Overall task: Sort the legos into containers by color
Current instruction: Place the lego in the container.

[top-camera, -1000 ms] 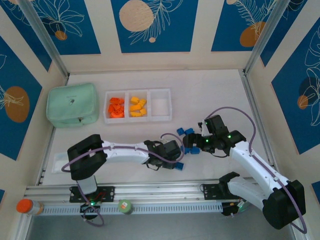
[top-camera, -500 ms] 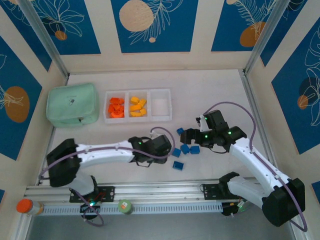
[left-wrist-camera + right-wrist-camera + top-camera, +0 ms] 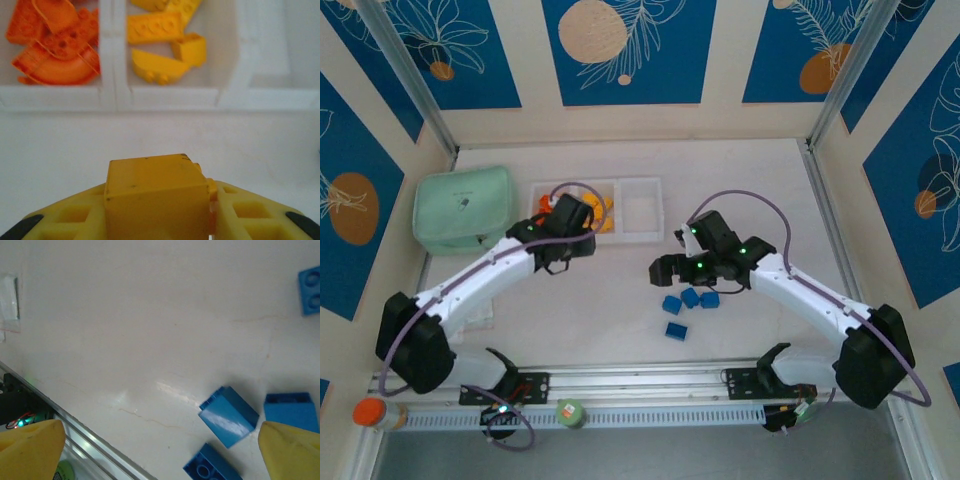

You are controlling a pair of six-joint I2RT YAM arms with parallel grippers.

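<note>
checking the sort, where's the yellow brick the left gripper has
In the left wrist view the yellow brick is clamped in the left gripper, just short of the white tray at its near wall, facing the compartment that holds the yellow legos.

robot lab test cell, aluminium mounting rail (image 3: 650, 380), blue leaf-print wall panels (image 3: 660, 60), white tabletop (image 3: 610, 320)

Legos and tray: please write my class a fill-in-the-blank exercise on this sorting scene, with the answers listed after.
The brick held in the left gripper is ____ in colour.
The right compartment of the tray is ____.
The loose legos on the table are all ____.
The right gripper near them is ____, holding nothing.
Answers: yellow; empty; blue; open.
</note>
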